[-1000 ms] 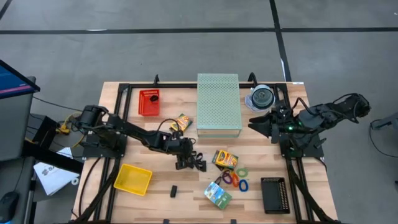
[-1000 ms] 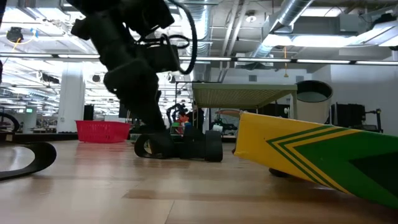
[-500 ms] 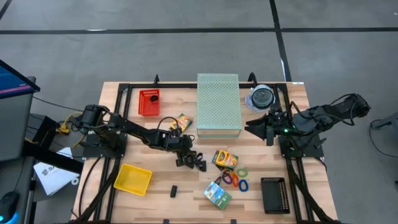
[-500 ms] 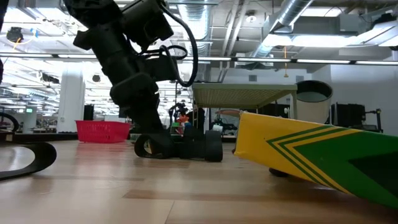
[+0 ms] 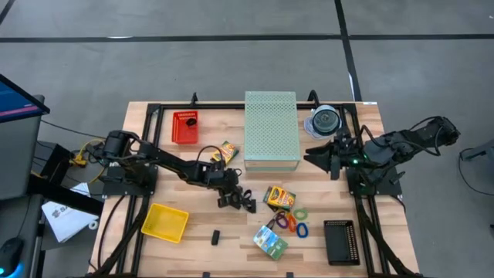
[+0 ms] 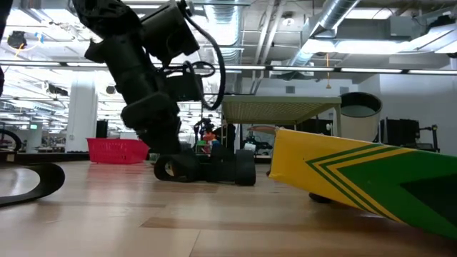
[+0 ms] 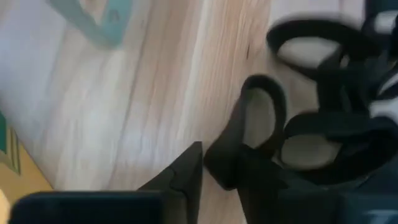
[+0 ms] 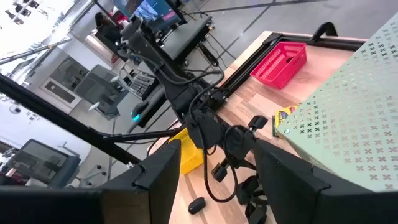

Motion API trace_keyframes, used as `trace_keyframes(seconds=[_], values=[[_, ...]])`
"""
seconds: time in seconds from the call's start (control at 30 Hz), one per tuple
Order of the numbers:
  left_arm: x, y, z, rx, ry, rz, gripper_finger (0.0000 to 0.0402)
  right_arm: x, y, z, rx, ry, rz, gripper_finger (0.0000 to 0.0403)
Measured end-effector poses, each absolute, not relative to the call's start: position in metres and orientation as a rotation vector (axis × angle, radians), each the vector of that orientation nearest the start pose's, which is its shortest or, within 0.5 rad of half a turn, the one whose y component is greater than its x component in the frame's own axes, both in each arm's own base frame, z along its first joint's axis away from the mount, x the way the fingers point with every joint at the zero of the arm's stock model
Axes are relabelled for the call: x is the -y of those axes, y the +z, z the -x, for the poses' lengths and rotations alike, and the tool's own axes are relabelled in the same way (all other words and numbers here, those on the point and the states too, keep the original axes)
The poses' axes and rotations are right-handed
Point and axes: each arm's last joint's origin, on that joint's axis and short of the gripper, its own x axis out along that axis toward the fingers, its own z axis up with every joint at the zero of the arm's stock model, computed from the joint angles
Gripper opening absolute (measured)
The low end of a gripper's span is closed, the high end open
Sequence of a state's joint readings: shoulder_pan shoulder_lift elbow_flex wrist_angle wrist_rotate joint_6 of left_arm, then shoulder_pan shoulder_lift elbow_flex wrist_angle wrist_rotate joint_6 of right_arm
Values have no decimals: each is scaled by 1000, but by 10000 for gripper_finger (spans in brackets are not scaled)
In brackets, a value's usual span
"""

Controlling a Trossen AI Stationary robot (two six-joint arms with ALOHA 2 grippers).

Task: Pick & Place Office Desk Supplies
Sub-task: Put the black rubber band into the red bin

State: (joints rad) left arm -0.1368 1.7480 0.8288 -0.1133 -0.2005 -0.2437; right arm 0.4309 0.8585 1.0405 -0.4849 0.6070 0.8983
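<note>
Several black looped bands (image 5: pixel 242 202) sit in a cluster on the wood; they also show in the low view (image 6: pixel 214 168). My left gripper (image 5: pixel 230 198) is down at the cluster's left side, shut on one band (image 7: pixel 219 160). My right gripper (image 5: pixel 317 157) hovers open at the table's right, beside the pale green perforated box (image 5: pixel 271 130); its fingers (image 8: pixel 163 175) stand wide apart. Coloured elastic loops (image 5: pixel 292 222), a yellow-green crayon box (image 5: pixel 279 198), a green-blue packet (image 5: pixel 270 242) and a little yellow-orange box (image 5: pixel 225 151) lie loose on the table. My left gripper has one black band (image 7: pixel 214 163) pinched between its two fingertips, coming slanting down from the table's left. The band's loop (image 7: pixel 262 118) points away from the fingers. In the low view the band still rests on the table among the others.
A red basket (image 5: pixel 185 127) stands at the far left, a yellow tray (image 5: pixel 165 222) at the near left, a black perforated tray (image 5: pixel 340 241) at the near right. A round disc spindle (image 5: pixel 325 121) stands by the green box. A small black item (image 5: pixel 217 237) lies near the yellow tray.
My left arm's wrist has tipped and shifted slightly above the bands, while the cluster has stayed where it was on the table. My right gripper has crept a little toward the table's left.
</note>
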Motion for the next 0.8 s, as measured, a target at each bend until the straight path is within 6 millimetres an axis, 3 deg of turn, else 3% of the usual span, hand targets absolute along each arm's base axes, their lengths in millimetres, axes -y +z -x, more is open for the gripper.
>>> trace_keyframes(seconds=[0.17,0.43,0.63,0.8], values=[[34,124,-311,-990,211,112,7,-54,380,-157,-161,-281,-743,202],[28,163,-293,-954,250,170,2,-54,380,-157,-153,-279,-756,202],[20,205,-252,-969,429,219,1,-53,381,-157,-144,-294,-746,202],[7,237,-205,-939,667,467,1,-53,381,-157,-138,-299,-739,202]])
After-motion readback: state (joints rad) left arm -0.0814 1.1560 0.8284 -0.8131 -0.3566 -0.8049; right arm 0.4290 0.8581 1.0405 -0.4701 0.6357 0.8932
